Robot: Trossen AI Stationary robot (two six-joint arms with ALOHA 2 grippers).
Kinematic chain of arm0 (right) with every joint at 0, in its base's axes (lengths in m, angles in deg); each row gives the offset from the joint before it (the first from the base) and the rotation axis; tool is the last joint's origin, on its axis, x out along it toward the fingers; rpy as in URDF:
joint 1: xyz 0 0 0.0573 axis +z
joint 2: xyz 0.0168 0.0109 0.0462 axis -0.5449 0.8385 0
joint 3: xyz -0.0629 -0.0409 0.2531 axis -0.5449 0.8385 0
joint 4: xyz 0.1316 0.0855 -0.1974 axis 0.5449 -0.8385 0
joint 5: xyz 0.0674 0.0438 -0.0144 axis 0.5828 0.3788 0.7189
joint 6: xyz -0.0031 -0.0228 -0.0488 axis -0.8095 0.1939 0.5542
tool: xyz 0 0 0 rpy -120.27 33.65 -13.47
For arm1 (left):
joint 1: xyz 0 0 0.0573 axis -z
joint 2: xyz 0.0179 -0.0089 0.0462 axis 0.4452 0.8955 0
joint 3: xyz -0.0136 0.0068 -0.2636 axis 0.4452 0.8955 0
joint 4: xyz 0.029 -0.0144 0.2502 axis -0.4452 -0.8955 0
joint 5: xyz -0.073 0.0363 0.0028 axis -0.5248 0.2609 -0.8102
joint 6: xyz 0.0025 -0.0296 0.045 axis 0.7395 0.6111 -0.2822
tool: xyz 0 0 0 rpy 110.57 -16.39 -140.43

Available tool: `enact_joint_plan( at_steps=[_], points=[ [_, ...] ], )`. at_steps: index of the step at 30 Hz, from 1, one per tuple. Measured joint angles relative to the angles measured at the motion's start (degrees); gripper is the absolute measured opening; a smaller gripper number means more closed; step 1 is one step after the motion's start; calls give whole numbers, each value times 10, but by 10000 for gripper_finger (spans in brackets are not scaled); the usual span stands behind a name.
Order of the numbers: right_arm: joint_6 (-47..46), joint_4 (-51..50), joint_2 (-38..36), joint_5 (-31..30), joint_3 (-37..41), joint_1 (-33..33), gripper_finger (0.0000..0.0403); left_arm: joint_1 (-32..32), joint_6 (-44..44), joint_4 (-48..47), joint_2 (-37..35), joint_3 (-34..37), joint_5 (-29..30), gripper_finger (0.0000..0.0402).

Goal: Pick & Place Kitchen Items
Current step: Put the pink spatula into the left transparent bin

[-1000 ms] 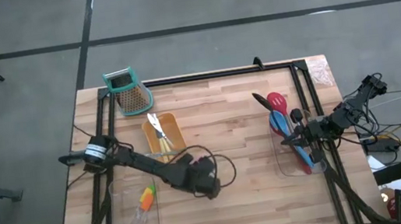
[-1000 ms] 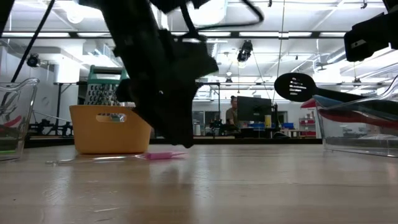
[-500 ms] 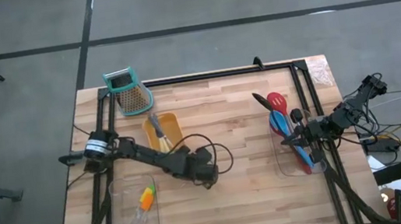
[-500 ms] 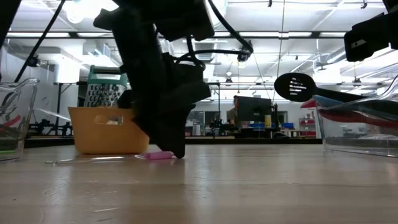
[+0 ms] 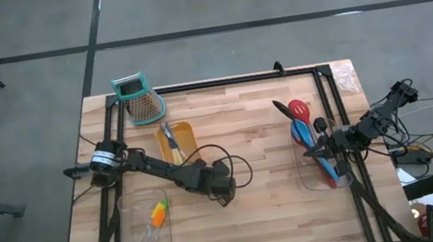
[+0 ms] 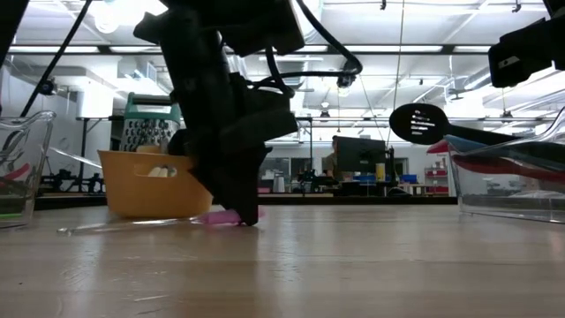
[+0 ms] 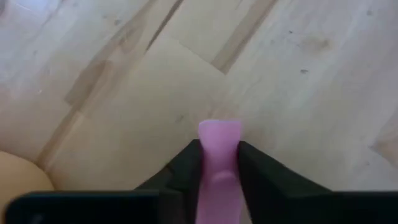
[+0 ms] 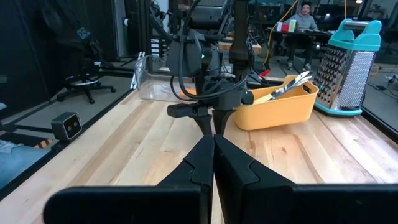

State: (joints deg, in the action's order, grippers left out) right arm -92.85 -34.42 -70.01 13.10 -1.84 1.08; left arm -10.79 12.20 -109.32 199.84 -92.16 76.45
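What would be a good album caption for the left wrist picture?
Left gripper shut on the pink-tipped tool, low over the wooden table.

The small pink-tipped clear-handled tool (image 7: 219,163) is cut off by the left wrist view's edge (handle unseen there), its tip partly hidden between dark fingers (image 7: 184,167).

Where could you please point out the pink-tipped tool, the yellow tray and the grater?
pink-tipped tool (image 7: 219,155): left wrist view, pink tip between the fingers.
yellow tray (image 5: 187,145): high view, right wall.
grater (image 5: 145,106): high view, metal face.
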Motion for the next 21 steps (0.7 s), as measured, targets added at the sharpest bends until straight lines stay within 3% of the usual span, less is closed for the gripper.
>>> enact_joint_plan(
  at_steps=[6, 15, 21],
  points=[
    [-1, 0, 0, 0, 0, 0, 8, 0, -16, -4, 0, -4, -21, 25],
    [-1, 0, 0, 0, 0, 0, 8, 3, -68, -29, 3, -53, -58, 36],
    [0, 0, 0, 0, 0, 0, 8, 6, -109, -49, 3, -87, -123, 34]
  ],
)
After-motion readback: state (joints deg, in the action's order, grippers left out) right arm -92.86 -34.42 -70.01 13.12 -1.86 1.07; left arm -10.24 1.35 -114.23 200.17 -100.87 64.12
